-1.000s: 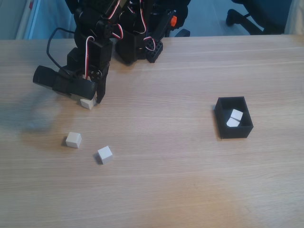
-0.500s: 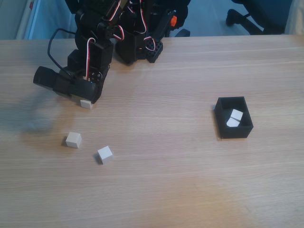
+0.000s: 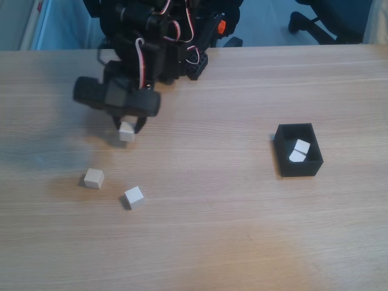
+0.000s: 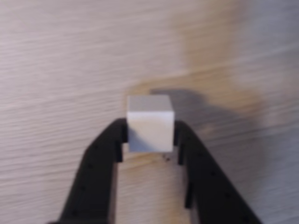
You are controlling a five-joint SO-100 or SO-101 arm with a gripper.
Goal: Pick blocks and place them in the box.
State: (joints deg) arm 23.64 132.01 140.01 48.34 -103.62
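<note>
Five blocks are accounted for. Two lie inside the box [image 3: 297, 157] at the right of the fixed view, two rest on the table [image 3: 242, 242] at lower left [image 3: 94, 178] [image 3: 134, 197], and one is clamped between the fingers of the gripper [image 3: 127, 131] at upper left, the held block [image 4: 150, 123] seated squarely at the fingertips in the wrist view. Judgement: the carry toward the box is in hand. Good practice is to keep the squeeze constant, travel high enough to clear the box wall, and centre over the opening before letting go. No brand, label or legible writing is visible.
</note>
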